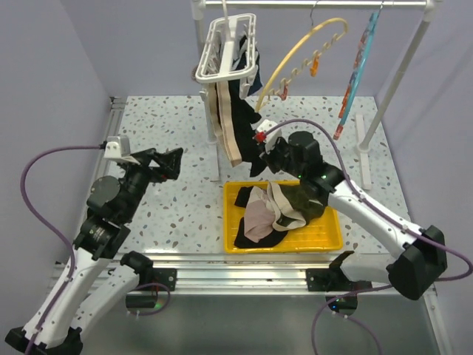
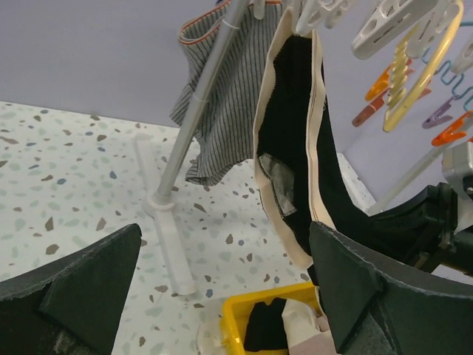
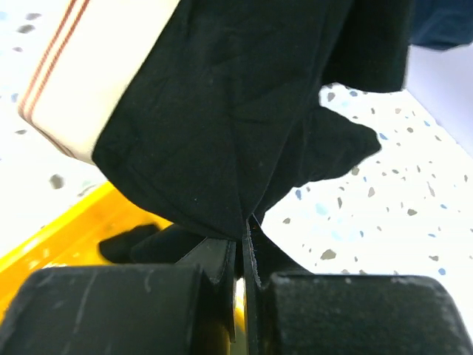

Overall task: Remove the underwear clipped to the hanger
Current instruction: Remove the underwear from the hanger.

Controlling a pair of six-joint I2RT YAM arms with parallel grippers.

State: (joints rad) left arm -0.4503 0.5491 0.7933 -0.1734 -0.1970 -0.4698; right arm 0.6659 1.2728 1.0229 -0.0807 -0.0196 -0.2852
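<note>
Top external view: a white clip hanger [image 1: 230, 44] hangs from a rail [image 1: 332, 5] over the far side of the speckled bench [image 1: 170, 222]. It carries the black underwear [image 1: 245, 126], which has a cream band, with further garments behind it. The right fingers [image 1: 266, 150] are closed on the lower part of the black underwear, just beyond the far rim of a yellow tray [image 1: 295, 247]. The tray holds pale pink-beige underwear [image 1: 259, 218], olive-and-cream underwear [image 1: 299, 201] and a black piece [image 1: 255, 239]. The left fingers [image 1: 174, 160] hover well apart to the left, spread wide and holding nothing. Left wrist view: between the two wide-spread fingers appear the grey striped underwear [image 2: 222, 96] and the cream-edged black underwear, both hanging from above; a corner of the tray lies below. Right wrist view: the fingers are pinched tight on a fold of the black cloth, and navy blue underwear [image 3: 443, 18] shows at the upper right corner.
</note>
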